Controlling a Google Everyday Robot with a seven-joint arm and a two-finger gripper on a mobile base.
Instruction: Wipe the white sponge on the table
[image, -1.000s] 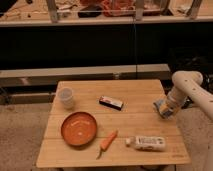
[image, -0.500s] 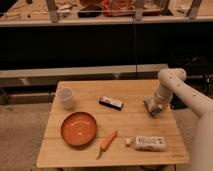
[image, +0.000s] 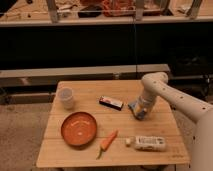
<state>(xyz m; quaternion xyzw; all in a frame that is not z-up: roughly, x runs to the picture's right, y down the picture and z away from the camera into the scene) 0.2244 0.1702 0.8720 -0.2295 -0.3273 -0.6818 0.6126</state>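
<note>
The light wooden table (image: 90, 159) fills the middle of the camera view. My white arm reaches in from the right, bending down over the table's right half. My gripper (image: 139, 112) is at the table top, right of centre, shut on the white sponge (image: 135, 108). The sponge is a small whitish block with a blue side and rests against the wood. It is partly hidden by the gripper.
A flat black-and-white bar (image: 110, 103) lies just left of the sponge. A white cup (image: 65, 97) stands at the back left, an orange plate (image: 79, 128) at the front left, then a carrot (image: 107, 142) and a white labelled bottle (image: 148, 143) near the front edge.
My gripper has slid left across the table with the sponge, from near the right edge toward the centre. The other objects have not moved.
</note>
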